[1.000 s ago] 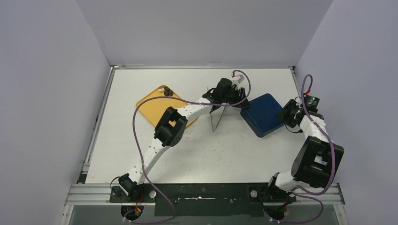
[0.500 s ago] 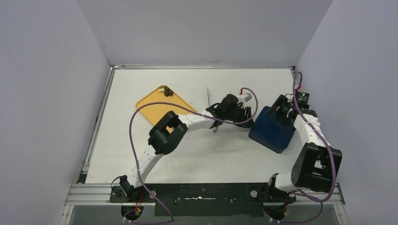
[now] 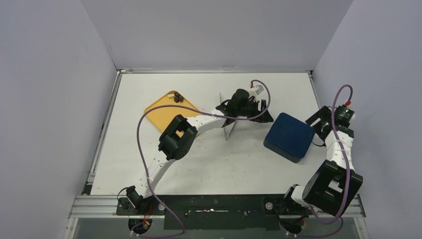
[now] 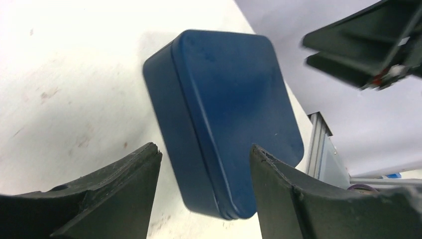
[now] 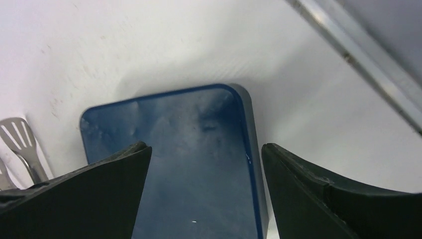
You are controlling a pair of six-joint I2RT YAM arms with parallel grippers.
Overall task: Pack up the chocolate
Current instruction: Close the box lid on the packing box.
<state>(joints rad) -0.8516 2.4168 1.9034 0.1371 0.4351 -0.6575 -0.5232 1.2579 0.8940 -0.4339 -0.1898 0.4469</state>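
A few dark brown chocolate pieces [image 3: 178, 98] sit at the far corner of a yellow tray [image 3: 164, 117]; a lighter piece shows beside them. A closed dark blue tin [image 3: 289, 137] lies flat at the right, also in the left wrist view [image 4: 224, 109] and the right wrist view [image 5: 189, 159]. My left gripper [image 3: 263, 113] is open and empty just left of the tin, the tin's near end framed between its fingers [image 4: 204, 164]. My right gripper [image 3: 316, 132] is open and empty at the tin's right edge, hovering over its lid [image 5: 204, 159].
Metal tongs [image 3: 228, 122] lie under the left arm between tray and tin; their slotted tip shows in the right wrist view [image 5: 22, 144]. The right table rail [image 5: 358, 64] and the right wall are close behind the right gripper.
The tin was shifted right and toward me, then let go. My right gripper has drawn back to the right off it. My left gripper swung toward the tin.
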